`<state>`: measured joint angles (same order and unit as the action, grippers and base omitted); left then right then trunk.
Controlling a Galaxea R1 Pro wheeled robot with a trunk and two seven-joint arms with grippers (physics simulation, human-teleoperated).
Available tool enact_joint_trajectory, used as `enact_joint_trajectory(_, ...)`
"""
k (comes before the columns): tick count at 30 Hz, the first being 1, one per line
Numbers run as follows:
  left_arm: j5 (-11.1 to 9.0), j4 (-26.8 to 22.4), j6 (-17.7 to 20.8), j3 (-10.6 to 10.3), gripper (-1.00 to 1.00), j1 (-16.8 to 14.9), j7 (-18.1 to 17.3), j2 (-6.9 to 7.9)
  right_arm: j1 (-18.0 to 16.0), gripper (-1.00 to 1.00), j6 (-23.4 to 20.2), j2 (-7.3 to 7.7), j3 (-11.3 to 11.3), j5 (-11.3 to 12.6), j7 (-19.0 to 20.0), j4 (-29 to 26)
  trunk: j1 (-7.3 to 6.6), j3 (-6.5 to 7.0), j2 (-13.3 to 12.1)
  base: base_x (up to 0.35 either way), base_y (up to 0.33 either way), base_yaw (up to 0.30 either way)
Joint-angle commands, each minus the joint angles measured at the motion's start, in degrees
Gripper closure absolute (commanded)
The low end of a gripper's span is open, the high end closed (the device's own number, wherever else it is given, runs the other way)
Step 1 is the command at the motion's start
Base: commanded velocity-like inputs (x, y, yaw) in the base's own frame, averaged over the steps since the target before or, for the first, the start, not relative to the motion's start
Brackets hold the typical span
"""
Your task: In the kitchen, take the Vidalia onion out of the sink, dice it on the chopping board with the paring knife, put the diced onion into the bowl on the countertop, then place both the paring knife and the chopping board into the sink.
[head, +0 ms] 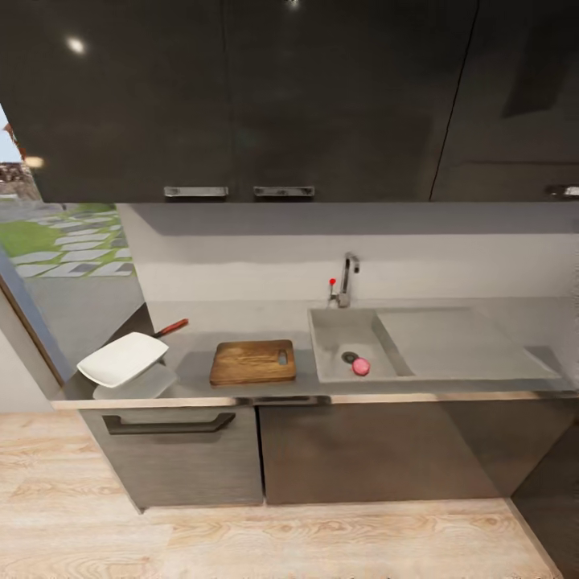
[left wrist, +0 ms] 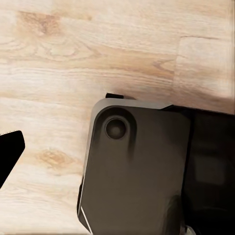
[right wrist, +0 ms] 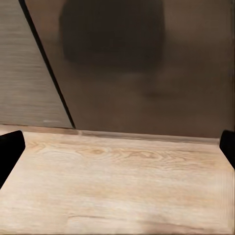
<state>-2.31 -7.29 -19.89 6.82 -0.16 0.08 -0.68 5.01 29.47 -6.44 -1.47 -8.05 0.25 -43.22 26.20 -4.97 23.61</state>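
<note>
A pinkish round Vidalia onion (head: 361, 367) lies in the sink (head: 338, 334) beside the round drain. The brown chopping board (head: 252, 362) rests on the grey countertop (head: 193, 366) left of the sink. Further left, the white bowl (head: 123, 359) sits tilted at the counter's end, and the red-handled paring knife (head: 171, 326) lies just behind it. My right gripper (right wrist: 117, 152) is open above the wooden floor, facing the lower cabinet fronts. My left gripper (left wrist: 117, 156) points down at the floor, with one dark fingertip (left wrist: 10, 152) at the frame's edge, so the jaws stand wide.
The tap (head: 346, 281) stands behind the sink, with the drainboard (head: 458, 342) to its right. Dark upper cabinets (head: 241, 96) hang over the counter. A drawer handle (head: 169, 424) sits below the bowl. My own dark base (left wrist: 142, 171) shows under the left wrist.
</note>
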Motion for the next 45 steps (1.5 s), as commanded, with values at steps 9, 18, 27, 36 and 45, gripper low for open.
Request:
enact_joint_trajectory(9, -0.23, -0.01, -0.15, 0.13, -1.00, -0.02, 0.07, -0.02, 0.00, -1.00, 0.06, -0.06, 0.07, -0.30, 0.07, -0.09, 0.02, 0.08, 0.11, -0.120, -0.273, -0.160)
enact_joint_trajectory(18, -0.23, -0.01, -0.15, 0.13, -1.00, -0.02, 0.09, -0.02, 0.00, -1.00, 0.06, -0.06, -0.02, -0.30, 0.10, 0.02, 0.02, 0.50, 0.11, -0.120, -0.278, -0.255)
enact_joint_trajectory(27, -0.23, -0.01, -0.11, 0.19, -1.00, -0.02, 0.10, 0.00, 0.00, -1.00, 0.06, -0.06, -0.03, -0.30, 0.06, 0.07, 0.02, 0.76, 0.11, -0.069, -0.279, -0.165)
enact_joint_trajectory(36, -0.28, -0.01, -0.07, 0.21, -1.00, -0.02, 0.10, 0.06, 0.00, -1.00, 0.04, -0.11, -0.03, -0.30, 0.02, 0.11, 0.02, 0.76, 0.11, -0.002, -0.278, 0.068)
enact_joint_trajectory(45, -0.30, 0.01, -0.06, 0.22, -1.00, -0.02, 0.10, 0.07, 0.00, -1.00, 0.05, -0.15, 0.00, -0.30, 0.02, 0.62, 0.02, 0.76, 0.11, 0.000, -0.263, 0.091)
